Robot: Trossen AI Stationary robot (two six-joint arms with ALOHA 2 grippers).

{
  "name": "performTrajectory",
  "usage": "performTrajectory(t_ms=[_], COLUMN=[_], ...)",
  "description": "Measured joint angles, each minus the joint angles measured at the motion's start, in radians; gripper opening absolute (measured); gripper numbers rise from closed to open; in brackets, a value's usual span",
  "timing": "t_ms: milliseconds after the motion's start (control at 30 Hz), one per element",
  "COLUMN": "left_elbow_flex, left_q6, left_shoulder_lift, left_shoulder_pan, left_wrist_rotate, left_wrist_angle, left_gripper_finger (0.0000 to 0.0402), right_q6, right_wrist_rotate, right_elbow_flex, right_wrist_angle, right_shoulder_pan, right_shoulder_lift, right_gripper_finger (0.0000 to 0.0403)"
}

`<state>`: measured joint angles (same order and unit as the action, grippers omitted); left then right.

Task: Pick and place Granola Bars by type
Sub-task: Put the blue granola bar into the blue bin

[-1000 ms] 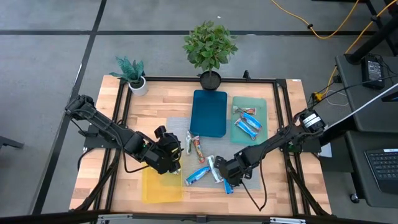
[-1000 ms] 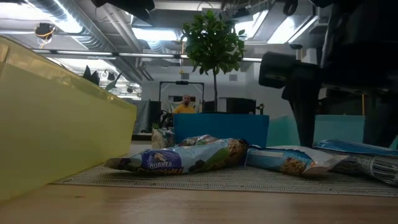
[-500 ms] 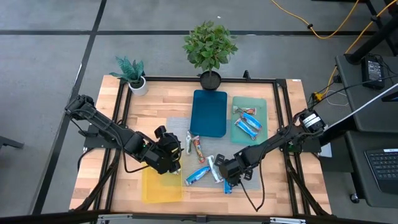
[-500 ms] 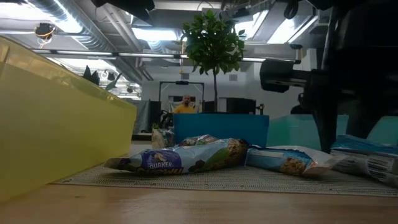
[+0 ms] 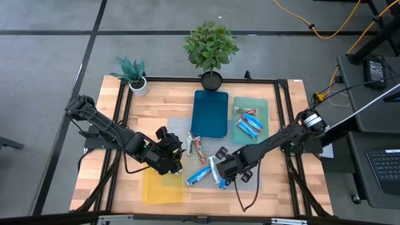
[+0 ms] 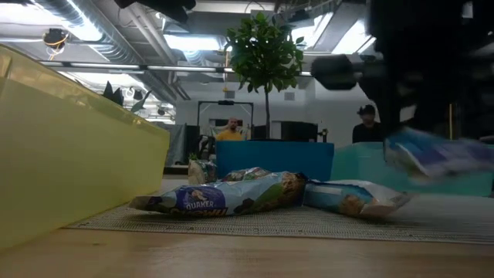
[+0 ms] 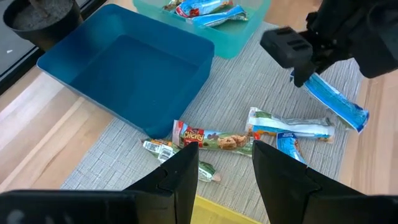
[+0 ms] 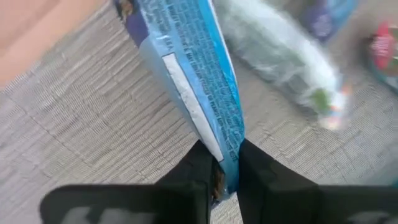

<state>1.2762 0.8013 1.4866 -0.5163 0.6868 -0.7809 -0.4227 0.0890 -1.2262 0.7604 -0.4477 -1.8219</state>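
My right gripper [image 5: 224, 170] is over the grey mat [image 5: 187, 128] near the table's front and is shut on a bright blue granola bar [image 7: 333, 98], which is off the mat. My left gripper [image 7: 224, 180] hovers open and holds nothing; it is above the far edge of the yellow tray [image 5: 161, 187]. On the mat lie more granola bars: a blue one [image 5: 199, 176], a white one [image 5: 214, 167] and a red-marked one [image 5: 199, 149]. The teal tray [image 5: 265, 106] holds blue bars [image 5: 249, 127]. My right gripper pinches one end of the blue bar [image 8: 225, 163] between its two fingers. The fingers come from above. The bar is lifted clear of the mat and slants down and away from the fingers, with its free end [image 7: 359, 118] lowest.
An empty dark blue tray [image 5: 210, 112] stands at the far middle of the table beside the teal tray. Two potted plants [image 5: 211, 50] [image 5: 132, 74] stand along the far edge. A black frame [image 5: 282, 119] borders the tabletop. People show in the room behind [image 6: 230, 131].
My right gripper has shut on the blue bar and risen. It has also shifted a little toward the table's left and far side. The bar has gone from lying on the mat to hanging clear of it.
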Motion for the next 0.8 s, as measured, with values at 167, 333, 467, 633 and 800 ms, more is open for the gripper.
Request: performTrajectory(t_ms=[167,333,467,633,800], left_elbow_flex=[0.0,0.0,0.0,0.0,0.0], left_q6=[0.0,-0.004,-0.052,-0.191,-0.25], left_shoulder_lift=[0.0,0.0,0.0,0.0,0.0], left_shoulder_pan=[0.0,0.0,0.0,0.0,0.0], left_wrist_rotate=[0.001,0.001,0.001,0.0,0.0], left_wrist_angle=[0.0,0.0,0.0,0.0,-0.001], left_gripper_finger=[0.0143,0.0143,0.0143,0.0143,0.0143], right_q6=[0.11,0.202,0.284,0.385,0.476], right_wrist_rotate=[-0.002,-0.003,-0.003,-0.003,-0.003], right_elbow_flex=[-0.093,-0.189,-0.257,-0.319,-0.382], right_wrist_angle=[0.085,0.168,0.227,0.306,0.392], right_shoulder_pan=[0.025,0.051,0.089,0.147,0.215], right_shoulder_lift=[0.0,0.001,0.001,0.002,0.002], right_gripper_finger=[0.0057,0.0071,0.0047,0.0048,0.0069])
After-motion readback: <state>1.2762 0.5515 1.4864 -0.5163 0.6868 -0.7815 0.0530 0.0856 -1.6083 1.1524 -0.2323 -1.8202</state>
